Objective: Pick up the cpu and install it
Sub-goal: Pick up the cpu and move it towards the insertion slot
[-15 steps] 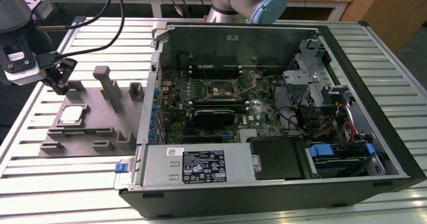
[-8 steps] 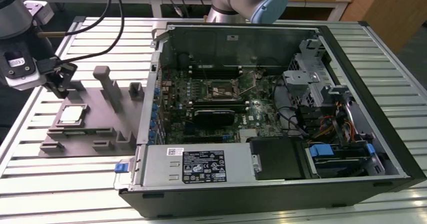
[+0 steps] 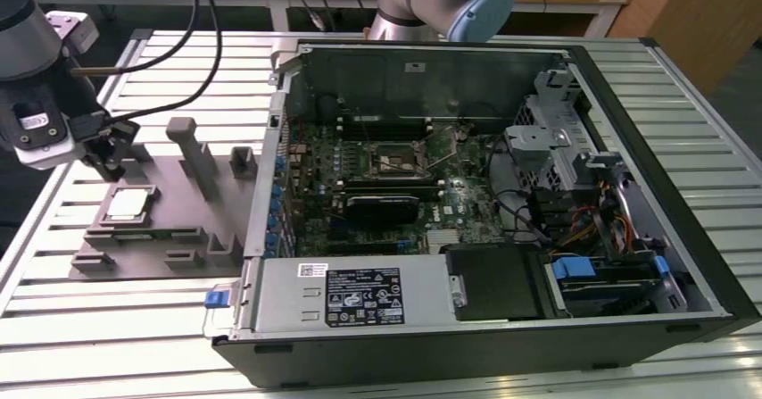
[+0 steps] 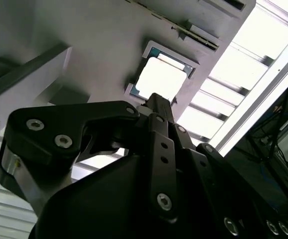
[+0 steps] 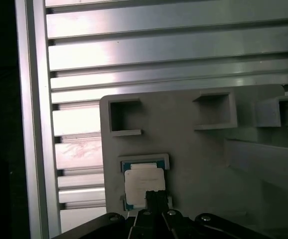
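Gripper [image 5: 154,195]: nearest the lens in both wrist views, its black links converge over the cpu [image 5: 143,185]; whether it touches, I cannot tell.
Fingers [image 5: 151,201]: they look drawn together into one narrow tip, with nothing held.
Cpu: it lies flat, metal plate up, in a shallow framed pocket that likely keeps it square and stops sliding.
Tray [image 5: 199,149]: this grey block rests on the slatted table [image 5: 134,55]; upright posts near the pocket crowd one side, and above is free.
Computer case [image 3: 666,265]: it lies open-sided on the exterior view's right, right beside the tray.
Socket [image 3: 393,160]: mid-board, walled around, reachable from above.
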`<state>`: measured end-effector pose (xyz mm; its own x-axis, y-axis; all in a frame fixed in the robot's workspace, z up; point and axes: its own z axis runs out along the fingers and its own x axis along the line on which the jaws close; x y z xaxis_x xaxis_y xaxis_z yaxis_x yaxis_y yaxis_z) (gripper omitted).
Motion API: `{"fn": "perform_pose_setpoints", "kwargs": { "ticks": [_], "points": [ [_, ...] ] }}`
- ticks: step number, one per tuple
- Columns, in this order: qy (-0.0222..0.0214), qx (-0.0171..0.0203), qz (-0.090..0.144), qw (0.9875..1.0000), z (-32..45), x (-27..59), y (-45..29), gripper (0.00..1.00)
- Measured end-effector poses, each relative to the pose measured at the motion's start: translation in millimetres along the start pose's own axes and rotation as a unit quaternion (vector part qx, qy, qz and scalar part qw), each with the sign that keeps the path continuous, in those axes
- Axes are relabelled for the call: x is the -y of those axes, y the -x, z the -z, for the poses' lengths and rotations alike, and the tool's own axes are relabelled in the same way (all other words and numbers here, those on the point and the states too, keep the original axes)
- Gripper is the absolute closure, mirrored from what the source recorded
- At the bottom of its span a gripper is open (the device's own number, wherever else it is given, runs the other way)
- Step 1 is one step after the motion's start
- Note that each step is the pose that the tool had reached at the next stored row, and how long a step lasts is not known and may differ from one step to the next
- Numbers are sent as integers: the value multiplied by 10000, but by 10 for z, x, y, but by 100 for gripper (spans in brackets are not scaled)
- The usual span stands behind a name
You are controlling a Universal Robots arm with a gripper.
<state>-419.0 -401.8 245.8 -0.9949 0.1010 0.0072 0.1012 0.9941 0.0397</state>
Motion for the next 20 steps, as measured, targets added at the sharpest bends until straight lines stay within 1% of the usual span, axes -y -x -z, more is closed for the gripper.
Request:
{"fn": "perform_pose_setpoints", "kwargs": {
  "ticks": [10,20],
  "points": [
    [0,0,0,10000,-144,12,-54,89],
    [-1,-2,59,10000,-271,18,-66,89]
  ]
}}
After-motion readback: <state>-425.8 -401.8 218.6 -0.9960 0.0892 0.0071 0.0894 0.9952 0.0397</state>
